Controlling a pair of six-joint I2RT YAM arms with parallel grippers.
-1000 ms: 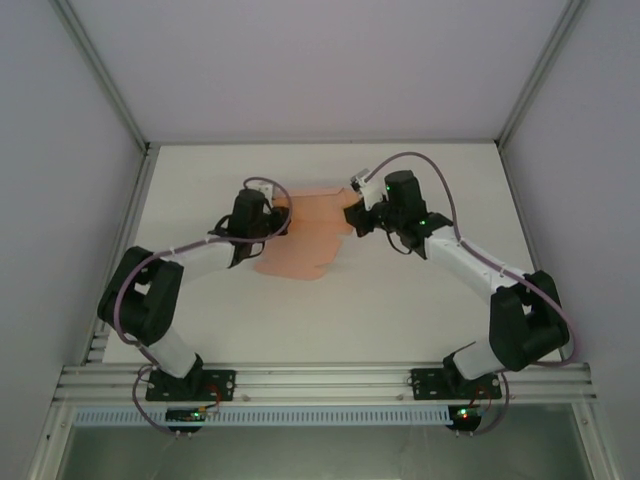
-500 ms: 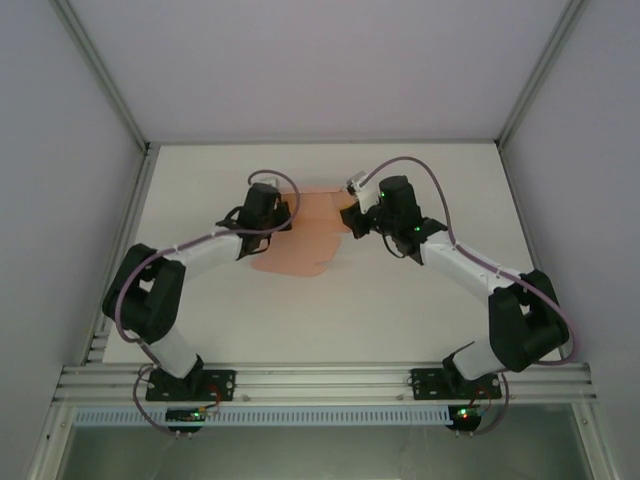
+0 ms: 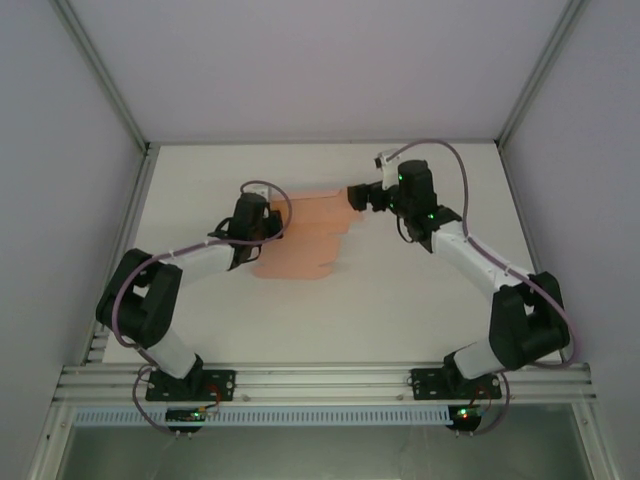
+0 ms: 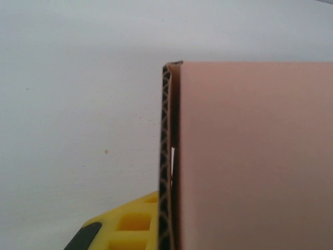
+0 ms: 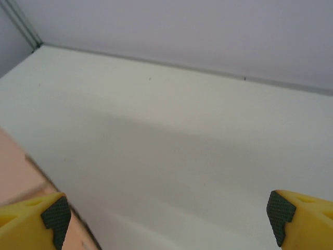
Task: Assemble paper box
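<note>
- Where the white table (image 3: 400, 310) reaches its far half, the paper box (image 3: 305, 240) lies as a salmon-pink cardboard piece, mostly flat, with stepped panels and a rounded flap on its near side.
- Its faces are plain pink. In the left wrist view one panel stands turned up, and its dark fluted cut edge (image 4: 165, 156) runs top to bottom against the pale table.
- The left gripper (image 3: 272, 220) sits at the box's left edge. One yellow finger (image 4: 130, 232) shows just beside the fluted edge and the cardboard hides the rest, so I cannot tell whether the jaws are pinching the panel or merely lie against it.
- The right gripper (image 3: 356, 197) is at the box's far right corner with its jaws spread wide. In the right wrist view its two yellow fingers (image 5: 31, 219) stand far apart with bare table between them, and the one on that view's left overlaps the box's pink corner.
- Nearer than the box, bare table runs down to the aluminium rail (image 3: 320, 380) where the arm bases are bolted.
- Right of the box, open table runs under the right arm to the side wall.
- Beyond the box, a narrower strip of table separates it from the back wall (image 5: 182, 26).
- Left of the box, a band of table lies partly under the left arm.
</note>
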